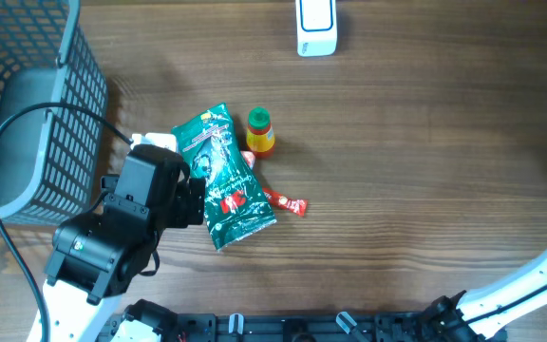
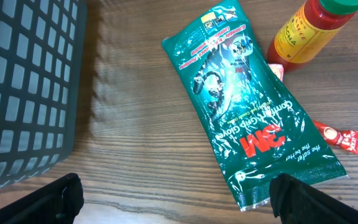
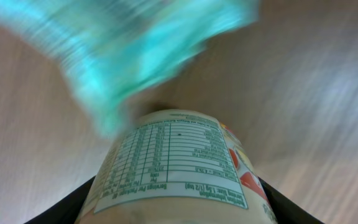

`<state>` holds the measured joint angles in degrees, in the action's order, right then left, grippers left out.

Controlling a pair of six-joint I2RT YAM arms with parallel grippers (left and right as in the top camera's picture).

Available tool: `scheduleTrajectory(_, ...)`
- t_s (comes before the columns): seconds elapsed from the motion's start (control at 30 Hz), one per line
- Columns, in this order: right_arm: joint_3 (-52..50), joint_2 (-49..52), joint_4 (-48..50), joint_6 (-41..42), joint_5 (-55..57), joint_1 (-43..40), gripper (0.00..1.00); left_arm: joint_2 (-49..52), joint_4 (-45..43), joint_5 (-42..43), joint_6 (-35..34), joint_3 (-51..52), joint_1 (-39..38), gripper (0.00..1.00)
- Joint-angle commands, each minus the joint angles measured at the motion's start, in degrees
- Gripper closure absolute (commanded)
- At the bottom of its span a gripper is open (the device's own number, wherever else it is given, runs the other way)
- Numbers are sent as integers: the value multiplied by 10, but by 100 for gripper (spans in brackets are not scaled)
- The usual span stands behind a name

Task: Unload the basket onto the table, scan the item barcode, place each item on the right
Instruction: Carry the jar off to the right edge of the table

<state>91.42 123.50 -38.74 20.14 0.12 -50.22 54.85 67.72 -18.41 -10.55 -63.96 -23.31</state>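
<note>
**White-labelled container (image 3: 173, 162) getting pinched in the right tool (image 3: 179, 208)**

So the right tool is clamping its two dark fingers (image 3: 278, 199) in on either side of the container. It's gripping it, not just hanging around it. The nutrition panel is facing the wrist camera, though the print is coming out too small to read. Behind it a blurry teal shape (image 3: 142, 56) is smearing across the top of that view, and I can't tell what it is. From overhead both arms are showing, the right one running off the bottom-right corner.

The left tool (image 2: 176, 202) is hovering with its fingers spread wide and nothing sitting between them. Right in front of it a green packet (image 2: 250, 106) is lying flat on the wooden worktop (image 1: 425, 142), printed side up and angled diagonally. A sauce bottle (image 2: 306, 31) with a green cap is sitting just beside the packet's far end. A little red sachet (image 2: 344, 137) is poking out from the packet's side edge.

A grey mesh basket (image 1: 27, 95) is sitting off to the left of that tool, at the worktop's edge. The white scanner (image 1: 315, 27) is sitting way up at the far edge, well apart from everything else.
</note>
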Motion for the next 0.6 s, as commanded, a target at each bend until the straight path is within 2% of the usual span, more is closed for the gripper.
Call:
scheduleTrajectory(0.0,6,7,19,-9,17,-32,29,-1,-2,-5,7,0,0,0)
scheduleTrajectory(0.07,7,7,30,-17,17,-41,19,-1,-2,-5,7,0,0,0)
scheduleTrajectory(0.1,14,7,32,-21,8,-43,0,-1,-2,-5,7,0,0,0)
scheduleTrajectory(0.4,153,-49,-53,-19,-55,-37,0,-1,-2,-5,7,0,0,0)
scheduleTrajectory(0.47,163,-80,-55,-3,-120,-37,0,-1,-2,-5,7,0,0,0)
scheduleTrajectory(0.57,163,-139,-66,101,-268,-29,0,-1,-2,-5,7,0,0,0)
